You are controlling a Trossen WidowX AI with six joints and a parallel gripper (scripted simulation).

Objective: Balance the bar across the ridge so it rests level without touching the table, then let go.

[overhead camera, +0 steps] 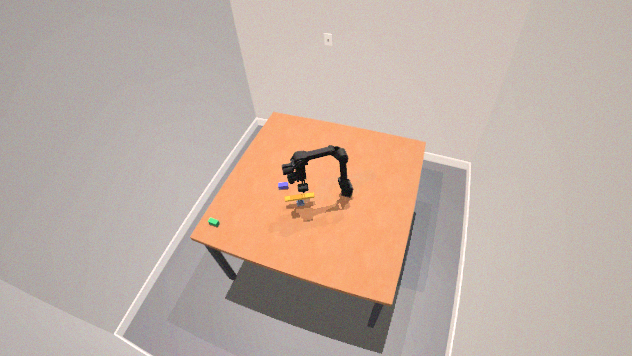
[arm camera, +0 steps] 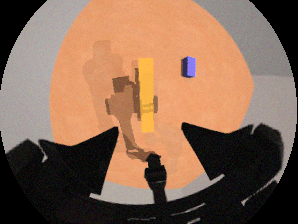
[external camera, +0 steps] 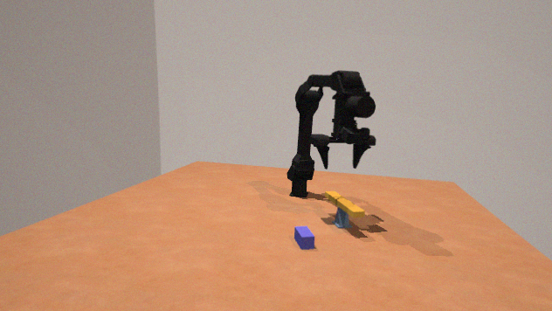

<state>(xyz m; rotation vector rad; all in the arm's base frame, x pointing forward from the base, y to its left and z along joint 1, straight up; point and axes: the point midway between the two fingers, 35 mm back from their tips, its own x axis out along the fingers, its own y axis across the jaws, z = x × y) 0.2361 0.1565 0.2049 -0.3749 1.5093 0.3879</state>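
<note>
The claw (overhead camera: pixel 303 193) (external camera: pixel 341 168) (arm camera: pixel 150 128) was wide open and empty above the yellow bar (overhead camera: pixel 294 198) (external camera: pixel 351 207) (arm camera: pixel 146 80), which lay across the blue ridge (overhead camera: pixel 300 203) (external camera: pixel 341 219), both ends clear of the counter (overhead camera: pixel 350 240) (external camera: pixel 196 262) (arm camera: pixel 120 25), presumably so that its own weight would keep it balanced.

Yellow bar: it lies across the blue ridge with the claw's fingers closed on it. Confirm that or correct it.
Wrong on the claw: its fingers stand open above the yellow bar, as the exterior view shows. The bar does lie across the blue ridge.
</note>
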